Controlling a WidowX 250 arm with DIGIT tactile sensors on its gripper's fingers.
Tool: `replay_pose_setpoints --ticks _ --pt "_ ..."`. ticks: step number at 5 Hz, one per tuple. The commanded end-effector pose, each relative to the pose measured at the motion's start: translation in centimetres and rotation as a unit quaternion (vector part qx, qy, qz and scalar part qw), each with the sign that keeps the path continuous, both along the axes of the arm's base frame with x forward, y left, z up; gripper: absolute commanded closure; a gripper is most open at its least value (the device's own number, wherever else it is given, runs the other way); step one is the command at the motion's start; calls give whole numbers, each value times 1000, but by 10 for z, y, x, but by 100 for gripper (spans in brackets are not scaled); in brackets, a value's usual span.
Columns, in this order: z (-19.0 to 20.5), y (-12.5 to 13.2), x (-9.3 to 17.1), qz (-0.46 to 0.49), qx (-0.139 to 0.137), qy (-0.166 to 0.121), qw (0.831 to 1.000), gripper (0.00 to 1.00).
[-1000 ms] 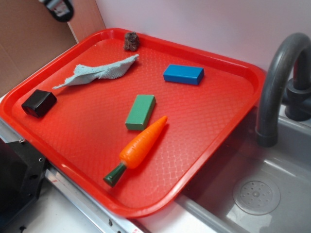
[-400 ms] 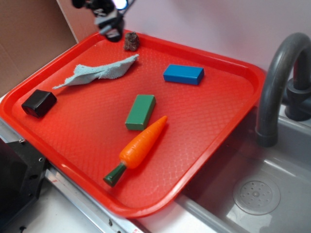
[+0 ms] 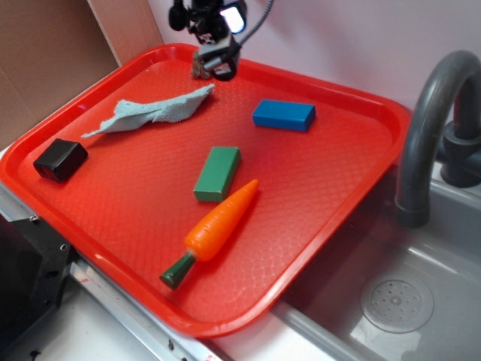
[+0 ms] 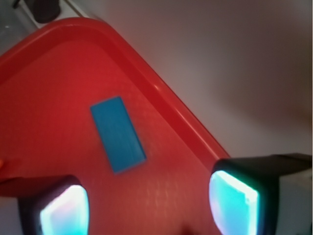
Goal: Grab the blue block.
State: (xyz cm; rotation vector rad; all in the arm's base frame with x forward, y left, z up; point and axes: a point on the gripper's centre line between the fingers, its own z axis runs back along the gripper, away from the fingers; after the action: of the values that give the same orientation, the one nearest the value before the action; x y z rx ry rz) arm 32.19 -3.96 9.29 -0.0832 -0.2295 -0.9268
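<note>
The blue block (image 3: 284, 115) lies flat on the red tray (image 3: 331, 188), toward its far right side. In the wrist view the blue block (image 4: 118, 133) sits ahead of the fingers, a bit left of centre. My gripper (image 3: 214, 64) hangs above the tray's far edge, to the left of the block and well apart from it. Its two fingers (image 4: 234, 202) stand wide apart with only bare tray between them, so my gripper (image 4: 149, 210) is open and empty.
On the tray also lie a green block (image 3: 217, 173), a toy carrot (image 3: 216, 229), a black block (image 3: 60, 159), a light blue cloth (image 3: 150, 110) and a small brown object (image 3: 199, 68) partly behind the gripper. A grey faucet (image 3: 432, 120) and sink (image 3: 391, 301) stand to the right.
The gripper has come in from the upper left and moved right along the tray's far edge, nearer the blue block. Nothing on the tray has moved.
</note>
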Motion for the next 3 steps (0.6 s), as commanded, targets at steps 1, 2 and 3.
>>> replay_pose_setpoints --ticks 1,2,3 --pt "-4 -27 4 -48 3 -6 999 0" --pt "-21 -26 10 -44 22 23 999 0" --pt "-37 -28 15 -52 29 33 998 0"
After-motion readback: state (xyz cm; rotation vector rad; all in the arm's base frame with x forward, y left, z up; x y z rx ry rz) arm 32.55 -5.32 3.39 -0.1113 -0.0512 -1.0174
